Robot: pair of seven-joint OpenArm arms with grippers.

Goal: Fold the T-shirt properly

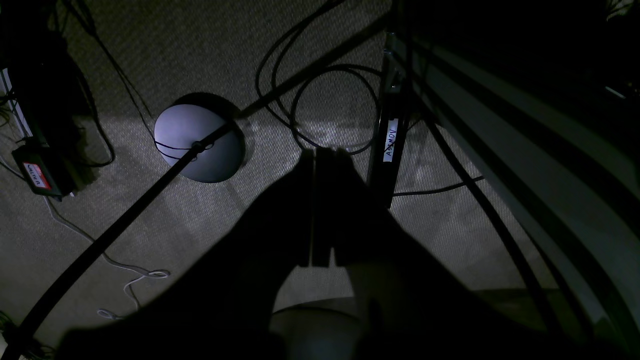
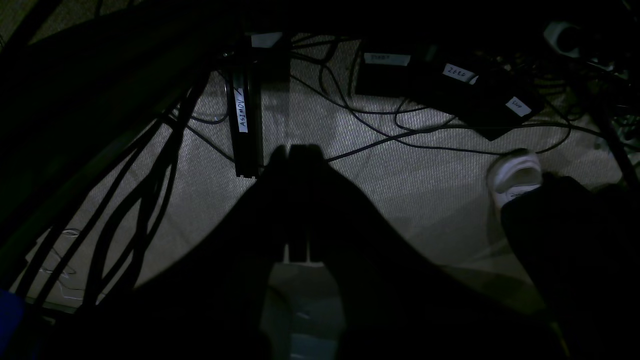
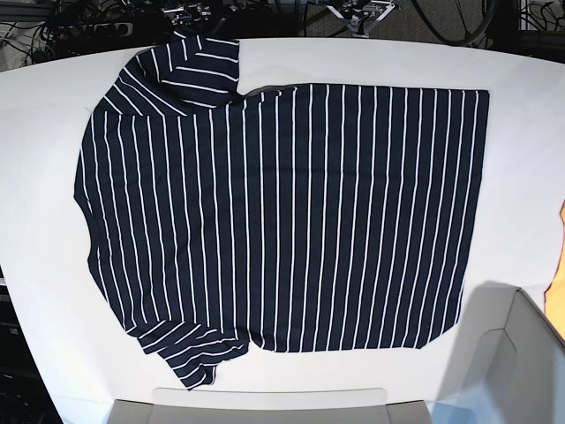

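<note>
The T-shirt (image 3: pixel 282 212), dark navy with thin white stripes, lies spread flat on the white table (image 3: pixel 521 132) in the base view. Its sleeves point to the upper left and lower left, and its hem is on the right. Neither gripper appears in the base view. The left wrist view shows my left gripper (image 1: pixel 315 152) as a dark silhouette over the carpeted floor, jaws pressed together with nothing between them. My right gripper (image 2: pixel 289 147) stands the same way in the right wrist view, shut and empty. The T-shirt shows in neither wrist view.
Grey arm parts sit at the table's near edge (image 3: pixel 265 406) and lower right (image 3: pixel 512 353). On the floor are cables, a round lamp base (image 1: pixel 200 145), a labelled black bar (image 2: pixel 242 125), power bricks (image 2: pixel 450 85) and a white shoe (image 2: pixel 515 177).
</note>
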